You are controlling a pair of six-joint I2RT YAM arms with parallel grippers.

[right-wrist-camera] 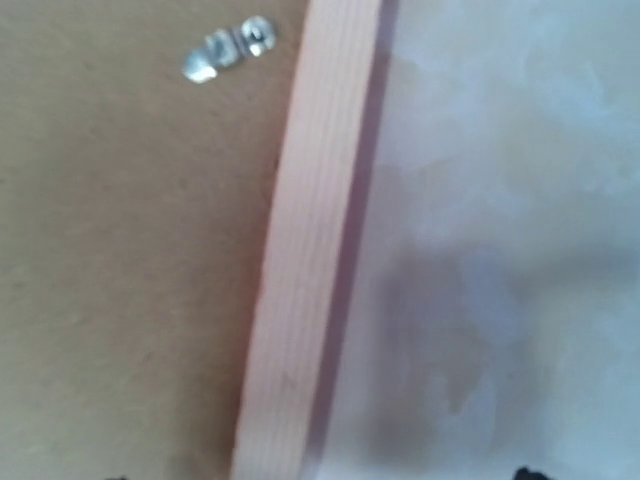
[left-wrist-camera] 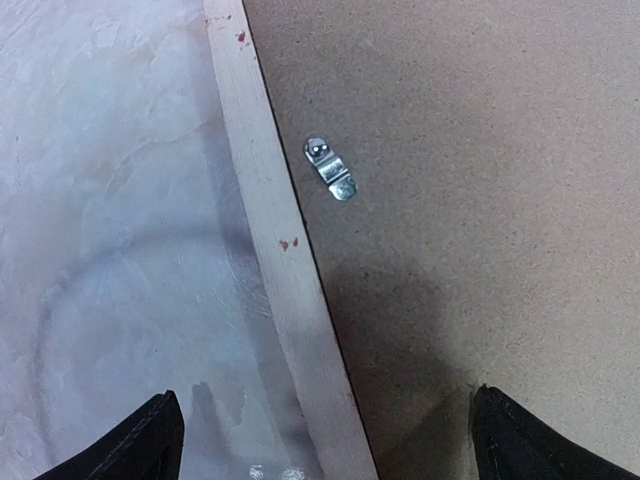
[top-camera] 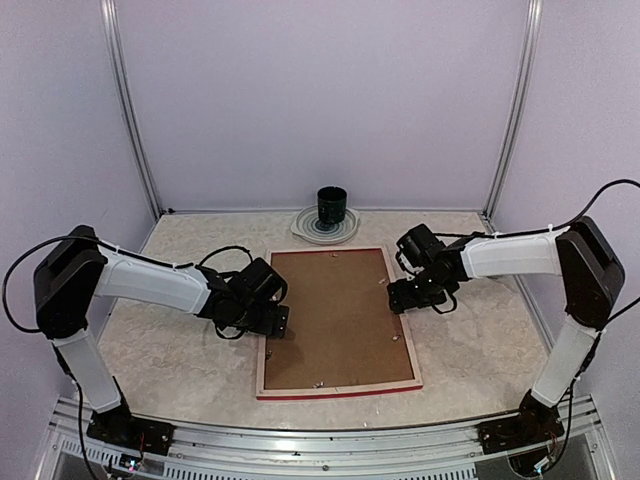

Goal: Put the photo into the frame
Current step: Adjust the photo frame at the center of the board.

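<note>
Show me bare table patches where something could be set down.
Free: the table near-left of the frame, and near-right of it. Crowded: left hand and right hand flank the frame; cup on plate at the far edge.

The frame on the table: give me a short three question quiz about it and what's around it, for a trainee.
1. True or false: the frame lies with its brown back facing up.
2. Pick one: the left gripper is over A) the frame's left rail, B) the frame's bottom rail, C) the middle of the board.
3. Fill the gap: behind the frame, the dark cup stands on a ___.

Key: 1 true. 2 A. 3 plate.
</note>
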